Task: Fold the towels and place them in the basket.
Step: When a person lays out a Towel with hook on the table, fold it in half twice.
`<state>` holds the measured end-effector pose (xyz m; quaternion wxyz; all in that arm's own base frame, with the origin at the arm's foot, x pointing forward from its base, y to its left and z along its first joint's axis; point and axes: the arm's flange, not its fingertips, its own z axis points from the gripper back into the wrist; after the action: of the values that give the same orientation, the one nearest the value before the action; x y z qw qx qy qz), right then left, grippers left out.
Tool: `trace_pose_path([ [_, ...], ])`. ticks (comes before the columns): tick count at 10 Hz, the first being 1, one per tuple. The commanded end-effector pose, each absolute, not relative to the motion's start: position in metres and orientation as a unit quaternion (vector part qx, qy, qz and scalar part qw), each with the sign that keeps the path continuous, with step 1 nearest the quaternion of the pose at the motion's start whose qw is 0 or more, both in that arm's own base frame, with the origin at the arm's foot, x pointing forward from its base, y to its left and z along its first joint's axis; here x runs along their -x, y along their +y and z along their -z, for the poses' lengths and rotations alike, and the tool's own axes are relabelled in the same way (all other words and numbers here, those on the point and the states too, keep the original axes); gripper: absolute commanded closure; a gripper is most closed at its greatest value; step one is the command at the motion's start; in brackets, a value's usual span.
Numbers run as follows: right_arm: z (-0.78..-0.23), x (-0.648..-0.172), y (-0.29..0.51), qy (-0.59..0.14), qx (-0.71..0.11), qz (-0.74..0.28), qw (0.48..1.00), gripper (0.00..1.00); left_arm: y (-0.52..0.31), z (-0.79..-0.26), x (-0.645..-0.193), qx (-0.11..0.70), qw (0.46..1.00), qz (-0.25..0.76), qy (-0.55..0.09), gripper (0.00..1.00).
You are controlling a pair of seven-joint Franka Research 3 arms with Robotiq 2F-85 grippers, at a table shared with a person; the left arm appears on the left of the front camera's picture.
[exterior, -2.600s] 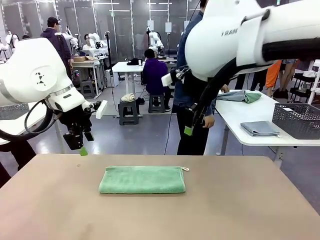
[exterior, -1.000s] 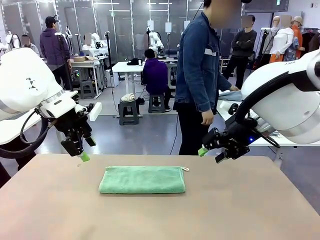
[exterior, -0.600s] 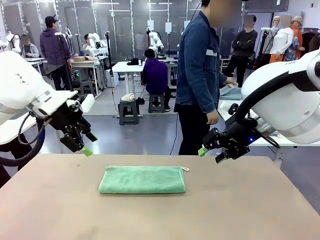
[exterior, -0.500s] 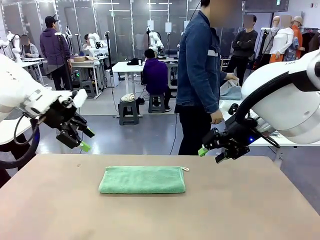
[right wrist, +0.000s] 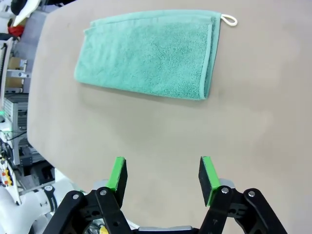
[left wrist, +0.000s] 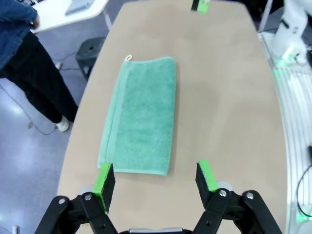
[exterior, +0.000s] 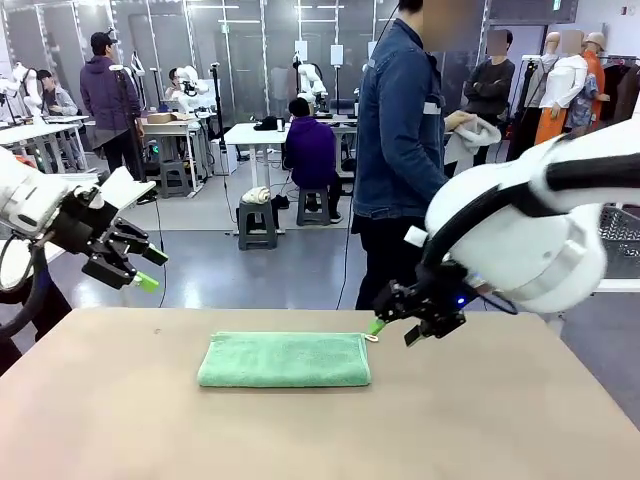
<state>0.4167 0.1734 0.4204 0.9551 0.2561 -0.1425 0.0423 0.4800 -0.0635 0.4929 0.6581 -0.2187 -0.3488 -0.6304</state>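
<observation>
A mint green towel [exterior: 285,360] lies folded into a long strip in the middle of the table, with a small white loop [exterior: 371,338] at its right end. My left gripper [exterior: 151,270] hangs open above the table's far left edge, well clear of the towel [left wrist: 141,122]. My right gripper [exterior: 392,331] is open and low, just beyond the loop end; the towel [right wrist: 151,53] lies ahead of its empty fingers. The person behind the table holds a pale towel [exterior: 476,130] up. Part of the dark mesh basket [exterior: 624,228] shows on a side table at the far right.
The tan table [exterior: 320,430] is bare around the towel. The person in a denim jacket [exterior: 400,130] stands just past the far edge, turned toward the side table. Their legs [left wrist: 34,83] are beside the table in the left wrist view.
My left gripper has drawn back to the left, away from the towel. My right gripper has swung left and down to the towel's loop end. The person has lifted a pale towel.
</observation>
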Motion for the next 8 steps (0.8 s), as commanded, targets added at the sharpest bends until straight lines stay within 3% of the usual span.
trace_pose_path([
  [1, -0.399, -0.436, 0.197, -0.147, -0.257, -0.006, 0.955, 0.26, -0.047, -0.489, -0.482, 0.255, 0.634, 0.637, -0.357, 0.16],
  [8, -0.341, -0.488, 0.23, -0.147, -0.197, 0.041, 0.968, 0.26, -0.042, -0.487, -0.476, 0.248, 0.647, 0.634, -0.345, 0.16],
])
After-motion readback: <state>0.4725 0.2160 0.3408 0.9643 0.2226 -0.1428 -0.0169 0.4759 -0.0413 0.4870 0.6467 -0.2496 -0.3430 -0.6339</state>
